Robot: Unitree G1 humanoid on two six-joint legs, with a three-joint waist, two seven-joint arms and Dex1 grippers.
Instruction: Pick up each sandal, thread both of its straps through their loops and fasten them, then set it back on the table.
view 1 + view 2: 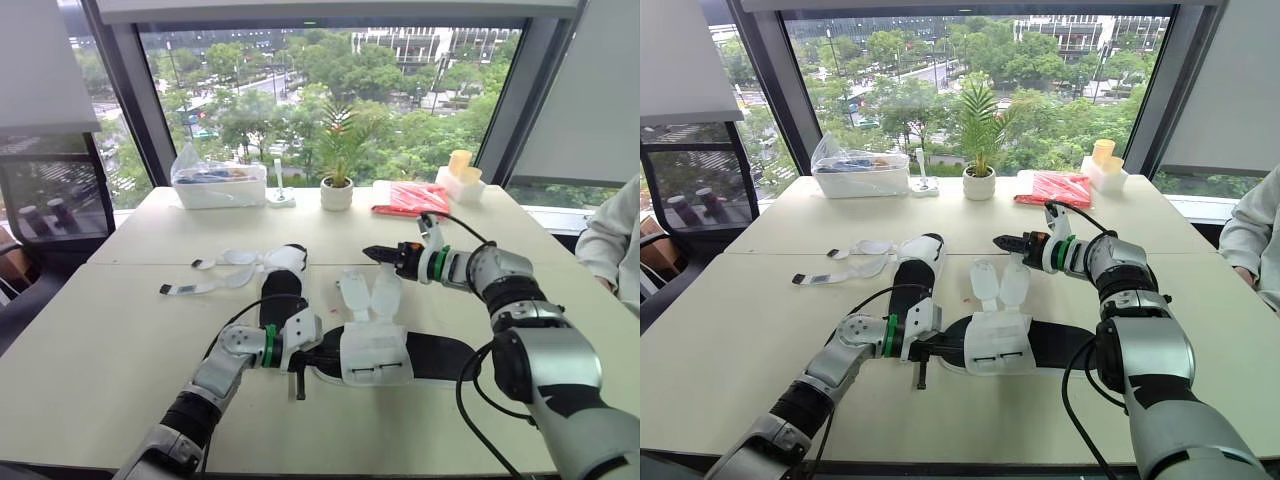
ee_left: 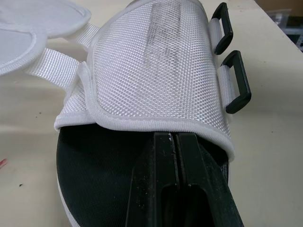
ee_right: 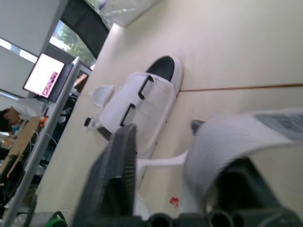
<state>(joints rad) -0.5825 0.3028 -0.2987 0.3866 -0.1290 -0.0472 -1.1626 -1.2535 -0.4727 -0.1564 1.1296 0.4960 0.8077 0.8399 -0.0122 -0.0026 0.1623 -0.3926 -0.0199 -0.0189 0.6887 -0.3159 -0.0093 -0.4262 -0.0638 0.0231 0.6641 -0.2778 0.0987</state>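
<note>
While one pale table is bearing everything, two white sandals with black soles are lying on it. The near sandal is at the centre and the far sandal is near it at ten o'clock. The left gripper is pressing its fingers together at the near sandal's nine o'clock end, tips at the white hem; I cannot tell whether they are pinching it. The right gripper is hovering at twelve o'clock, fingers apart, one strap lying against a finger. The near sandal's two straps are standing loose, and its two black loops are sitting unthreaded.
</note>
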